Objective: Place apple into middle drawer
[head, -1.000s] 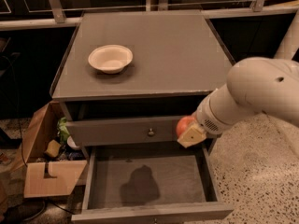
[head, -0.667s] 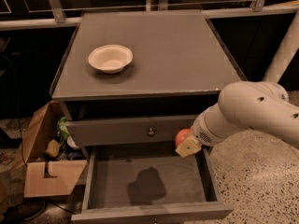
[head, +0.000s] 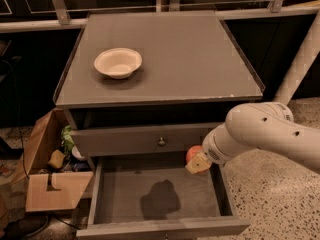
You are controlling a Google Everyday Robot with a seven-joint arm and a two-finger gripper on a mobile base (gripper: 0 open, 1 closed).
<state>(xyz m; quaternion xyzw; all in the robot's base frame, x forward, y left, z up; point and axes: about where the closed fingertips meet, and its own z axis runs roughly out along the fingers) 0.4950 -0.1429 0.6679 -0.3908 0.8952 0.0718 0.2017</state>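
The middle drawer (head: 120,201) is pulled open below the cabinet, a broad shallow grey box with a bare floor. My gripper (head: 196,161) reaches in from the right over the drawer's back right corner. It is shut on the red-orange apple (head: 193,154), which hangs well above the drawer floor. The white arm hides the right side of the apple.
A white bowl (head: 118,62) sits on the grey cabinet top (head: 200,59). Above the open drawer is a shut drawer front with a round metal knob (head: 161,142). An open cardboard box (head: 47,176) with small items stands on the floor at the left.
My arm has lowered and moved left, carrying the apple from in front of the knobbed drawer down towards the open drawer's back right corner.
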